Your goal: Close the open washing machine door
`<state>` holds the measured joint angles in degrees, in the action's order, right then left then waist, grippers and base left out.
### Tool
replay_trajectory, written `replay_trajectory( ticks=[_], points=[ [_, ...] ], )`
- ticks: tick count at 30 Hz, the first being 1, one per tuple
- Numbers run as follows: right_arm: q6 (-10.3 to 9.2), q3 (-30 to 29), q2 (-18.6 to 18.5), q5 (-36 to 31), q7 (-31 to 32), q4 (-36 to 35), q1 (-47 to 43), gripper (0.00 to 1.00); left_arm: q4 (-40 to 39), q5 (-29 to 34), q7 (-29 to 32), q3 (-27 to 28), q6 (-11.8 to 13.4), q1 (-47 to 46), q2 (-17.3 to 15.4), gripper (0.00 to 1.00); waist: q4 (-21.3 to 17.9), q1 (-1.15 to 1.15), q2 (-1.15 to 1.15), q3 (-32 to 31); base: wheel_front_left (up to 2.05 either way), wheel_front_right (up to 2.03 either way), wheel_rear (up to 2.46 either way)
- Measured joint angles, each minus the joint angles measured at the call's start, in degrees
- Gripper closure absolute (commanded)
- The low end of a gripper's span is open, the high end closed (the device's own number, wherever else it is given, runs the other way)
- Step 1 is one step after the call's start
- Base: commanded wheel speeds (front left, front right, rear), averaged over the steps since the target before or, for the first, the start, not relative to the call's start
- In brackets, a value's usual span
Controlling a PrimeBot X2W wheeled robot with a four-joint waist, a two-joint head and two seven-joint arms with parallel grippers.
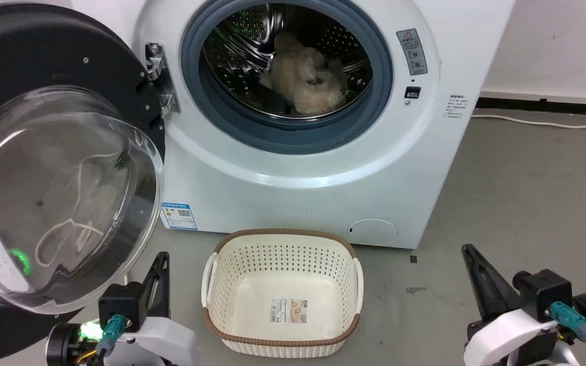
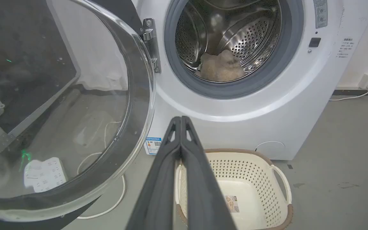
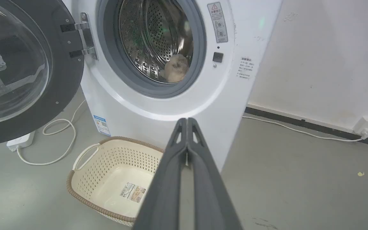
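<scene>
So far: none of the closing was done; the washing machine door (image 1: 59,168) stood wide on its hinge (image 1: 163,84), well off the drum (image 1: 244,56).
Head view, left pincer (image 1: 159,269): fingers together on nothing; the door's lower rim lay just beside it on its outer side, and whether they touched I could not tell.
Head view, right pincer (image 1: 477,272): fingers looked together and empty; the door was well apart from it, across a basket (image 1: 283,234).
Left wrist view: left pincer (image 2: 180,127) had its tips meeting, with nothing between them. The door (image 2: 59,111) was ahead and to its left. The washing machine (image 2: 235,127) was straight beyond the tips, with a fluffy cloth (image 2: 220,67) inside.
Right wrist view: right pincer (image 3: 187,127) had its fingers pressed together and empty; the door (image 3: 18,70) was far off to its left.
Left to do: everything, by my judgement: reach the door's outer face, swing it round, and press it until it latches.
</scene>
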<state>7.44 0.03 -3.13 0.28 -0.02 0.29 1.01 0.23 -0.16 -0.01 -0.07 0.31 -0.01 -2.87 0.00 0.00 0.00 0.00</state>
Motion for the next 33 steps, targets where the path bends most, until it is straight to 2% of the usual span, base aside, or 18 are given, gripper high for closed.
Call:
replay_trajectory(
  ticks=[33],
  points=[
    [0.0,0.0,0.0,0.0,0.0,0.0,0.0,1.0,0.0,0.0,0.0,0.0,0.0,0.0,0.0,1.0,0.0,0.0,0.0,0.0,0.0,0.0,0.0]
  ],
)
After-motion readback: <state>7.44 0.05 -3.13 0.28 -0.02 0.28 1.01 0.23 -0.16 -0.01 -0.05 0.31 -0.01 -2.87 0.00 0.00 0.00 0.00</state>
